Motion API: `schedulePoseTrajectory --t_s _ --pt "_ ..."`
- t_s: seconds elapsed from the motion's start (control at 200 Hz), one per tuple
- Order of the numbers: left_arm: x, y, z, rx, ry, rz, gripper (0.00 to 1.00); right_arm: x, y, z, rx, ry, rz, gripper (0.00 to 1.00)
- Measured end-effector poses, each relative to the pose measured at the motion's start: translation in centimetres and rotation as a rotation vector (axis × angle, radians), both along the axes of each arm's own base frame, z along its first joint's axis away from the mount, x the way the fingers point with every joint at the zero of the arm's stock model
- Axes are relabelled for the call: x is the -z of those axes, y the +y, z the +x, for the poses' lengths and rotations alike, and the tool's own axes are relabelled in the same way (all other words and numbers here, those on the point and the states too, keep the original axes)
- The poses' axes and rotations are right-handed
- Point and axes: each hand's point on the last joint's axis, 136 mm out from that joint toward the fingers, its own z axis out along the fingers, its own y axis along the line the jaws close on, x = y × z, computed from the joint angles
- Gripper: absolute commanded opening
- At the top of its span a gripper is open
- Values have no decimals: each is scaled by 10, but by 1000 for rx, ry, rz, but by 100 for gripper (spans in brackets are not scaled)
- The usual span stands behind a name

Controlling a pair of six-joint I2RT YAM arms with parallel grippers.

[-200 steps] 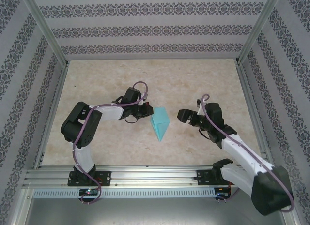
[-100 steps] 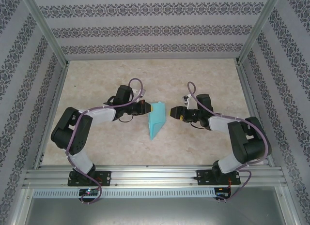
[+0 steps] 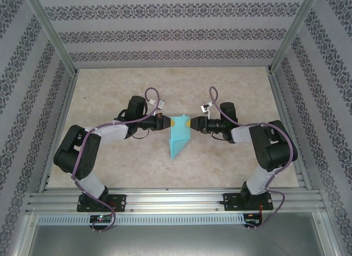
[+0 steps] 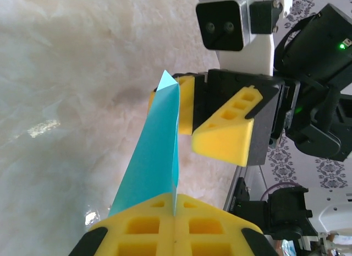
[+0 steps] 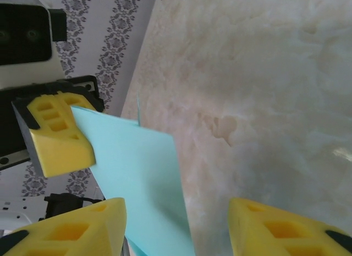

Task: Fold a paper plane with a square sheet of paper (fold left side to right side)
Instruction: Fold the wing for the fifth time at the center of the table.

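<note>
While the left gripper (image 3: 164, 123) pinches one top corner of the folded teal paper (image 3: 178, 139), it's held up over the table (image 3: 126, 85) between both arms. Fingers of the right gripper (image 3: 191, 124) straddle the other corner, partly apart.

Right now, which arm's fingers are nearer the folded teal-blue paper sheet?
Left. The left fingers are shut on the folded teal-blue paper sheet at its left side; the right fingers stand open around its opposite side.
</note>
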Motion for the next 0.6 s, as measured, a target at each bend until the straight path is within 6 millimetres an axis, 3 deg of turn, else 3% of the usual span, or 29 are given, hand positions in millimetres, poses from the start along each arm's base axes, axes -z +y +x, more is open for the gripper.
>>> schedulePoseTrajectory --t_s 0.185,0.37,0.475,0.535,0.6 --pt "-1 -1 -1 7 0 -6 0 -6 3 -1 -16 -7 23 34" --pt "-1 -1 0 6 -3 -8 0 1 3 -2 -25 17 24 22" --pt "-1 1 3 1 -9 -10 0 3 3 -3 -28 22 21 10" --pt "1 2 4 -4 -6 -9 4 4 3 -4 -31 25 19 5" --pt "3 3 6 -9 0 -5 18 4 3 -4 -32 28 15 2"
